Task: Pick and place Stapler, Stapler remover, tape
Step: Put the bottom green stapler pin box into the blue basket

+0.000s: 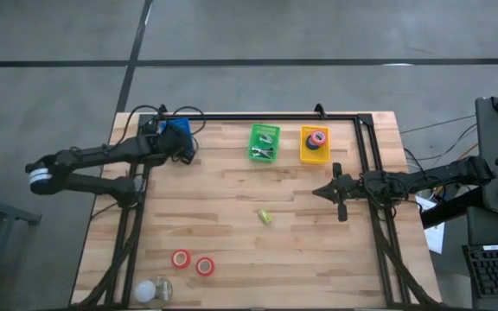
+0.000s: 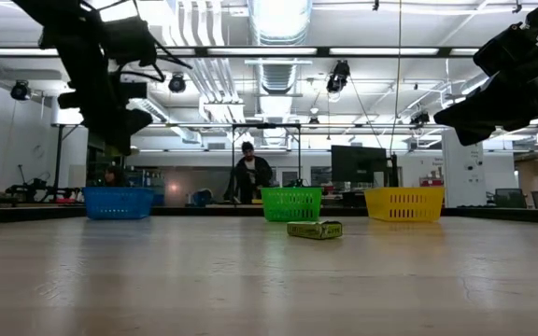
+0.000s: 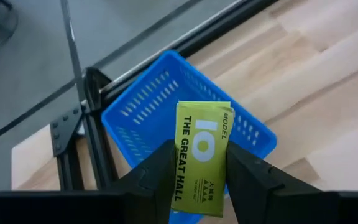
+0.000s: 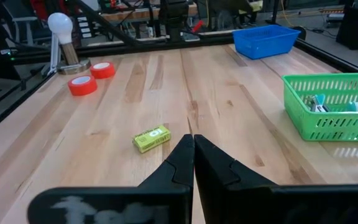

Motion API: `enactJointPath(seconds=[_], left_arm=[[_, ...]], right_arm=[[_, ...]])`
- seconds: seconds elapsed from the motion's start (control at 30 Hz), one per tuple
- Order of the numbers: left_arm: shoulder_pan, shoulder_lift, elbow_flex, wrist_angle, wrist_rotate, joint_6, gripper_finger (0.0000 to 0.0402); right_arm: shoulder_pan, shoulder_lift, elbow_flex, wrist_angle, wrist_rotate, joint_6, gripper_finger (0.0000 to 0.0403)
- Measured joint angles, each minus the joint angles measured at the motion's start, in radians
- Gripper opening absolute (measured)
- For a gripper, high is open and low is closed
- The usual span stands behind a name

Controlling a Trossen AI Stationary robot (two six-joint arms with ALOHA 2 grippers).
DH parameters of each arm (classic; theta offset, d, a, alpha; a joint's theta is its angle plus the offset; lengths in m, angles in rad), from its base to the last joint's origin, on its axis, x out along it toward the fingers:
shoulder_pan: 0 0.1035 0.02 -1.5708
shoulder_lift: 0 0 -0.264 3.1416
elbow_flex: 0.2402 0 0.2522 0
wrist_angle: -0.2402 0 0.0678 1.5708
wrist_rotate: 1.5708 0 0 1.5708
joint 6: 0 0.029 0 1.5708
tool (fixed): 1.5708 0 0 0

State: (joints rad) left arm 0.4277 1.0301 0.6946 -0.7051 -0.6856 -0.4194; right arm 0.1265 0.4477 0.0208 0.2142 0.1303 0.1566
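Note:
My left gripper [image 1: 182,149] hangs over the blue basket [image 3: 148,106] at the table's far left, shut on a small yellow-green box [image 3: 202,155] printed "10 THE GREAT HALL". A second such box [image 1: 265,216] lies flat mid-table. Two red tape rolls [image 1: 181,258] [image 1: 205,266] lie flat near the front left, and another tape roll [image 1: 317,137] sits in the yellow basket [image 1: 315,155]. Small items lie in the green basket [image 1: 264,142]; I cannot tell a stapler or stapler remover among them. My right gripper [image 4: 193,155] waits shut at the table's right. My left gripper pinches the yellow-green box by its two long sides [image 3: 180,163] between the two fingers [image 3: 157,171], near one end of the box. The fingers slant downward and lie along the box. The box is lifted clear, over the blue basket.
A white roundish object [image 1: 148,291] stands at the near left corner. A black frame [image 1: 361,121] runs along the table's far edge and sides. Bare wood lies between the baskets and the tape rolls. People show in the room beyond the table [image 2: 248,173].

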Motion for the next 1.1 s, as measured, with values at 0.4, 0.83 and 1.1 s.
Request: enactJointPath(seconds=[0.4, 0.83, 1.1], left_arm=[[0.114, 0.003, -0.046, 0.131, 0.046, 0.058, 0.0124], [0.206, 0.073, -0.046, 0.159, 0.159, 0.054, 0.0124], [0.213, 0.183, -0.047, 0.181, 0.167, 0.053, 0.0127]], right_arm=[[0.000, 0.000, 0.000, 0.000, 0.000, 0.000, 0.0009], [0.000, 0.000, 0.000, 0.000, 0.000, 0.000, 0.0009], [0.000, 0.000, 0.000, 0.000, 0.000, 0.000, 0.0009]])
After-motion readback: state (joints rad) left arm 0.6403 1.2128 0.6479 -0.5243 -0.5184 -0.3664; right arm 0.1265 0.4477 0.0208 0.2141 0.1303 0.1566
